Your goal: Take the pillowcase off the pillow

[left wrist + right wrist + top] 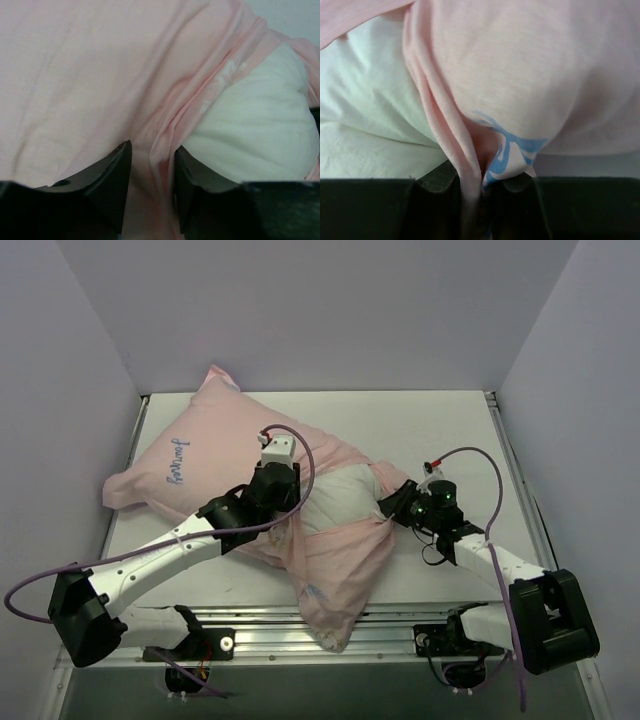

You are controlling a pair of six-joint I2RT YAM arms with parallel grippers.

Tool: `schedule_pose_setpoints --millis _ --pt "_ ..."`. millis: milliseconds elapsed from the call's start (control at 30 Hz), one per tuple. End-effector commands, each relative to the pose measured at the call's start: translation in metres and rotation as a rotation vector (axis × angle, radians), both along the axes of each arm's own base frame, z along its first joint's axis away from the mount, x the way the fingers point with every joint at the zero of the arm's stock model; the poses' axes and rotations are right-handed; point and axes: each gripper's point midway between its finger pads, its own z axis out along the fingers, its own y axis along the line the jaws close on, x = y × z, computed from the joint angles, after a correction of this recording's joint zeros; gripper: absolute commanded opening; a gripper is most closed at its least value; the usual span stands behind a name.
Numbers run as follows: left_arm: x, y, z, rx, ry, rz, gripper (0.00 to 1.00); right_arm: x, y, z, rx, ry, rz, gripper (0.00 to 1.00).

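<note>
White bench [440,430], pale walls at left, back and right; metal rail [400,618] along near edge. Lying on it, diagonal from back-left corner to near centre: pink pillowcase [190,460], white pillow [340,502] bared mid-length. Near end lapping over rail.

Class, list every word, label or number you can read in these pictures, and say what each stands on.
Dark cursive word on the pillowcase, top view: slanted, too blurred to read.
Pale blue print near its near end: too small to read.
Blue marks on the fold in the right gripper: partly hidden, no letters readable.
The pillow: no text.
</note>
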Motion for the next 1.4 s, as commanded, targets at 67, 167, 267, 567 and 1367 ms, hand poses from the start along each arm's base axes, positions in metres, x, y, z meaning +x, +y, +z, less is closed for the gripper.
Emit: schedule_pose_setpoints --millis 67,167,267,567,1367 --pt "-0.012 -0.03 0.056 0.065 -0.102 -0.194 0.56 -0.005 0.042 0.079 0.162 -0.29 0.268 0.15" --pt "-0.013 -0.059 0.087 0.042 -0.167 -0.254 0.59 -0.007 0.051 0.096 0.18 -0.346 0.305 0.17" --pt "-0.014 -0.089 0.098 0.04 -0.19 -0.307 0.66 -0.009 0.059 0.105 0.178 -0.375 0.331 0.17" --pt "-0.014 -0.115 0.042 0.044 0.001 -0.063 0.75 -0.012 0.07 0.102 0.088 -0.374 0.332 0.22" --pt "-0.011 -0.074 -0.055 0.187 0.215 0.259 0.76 -0.02 0.069 0.096 -0.002 -0.39 0.298 0.24"
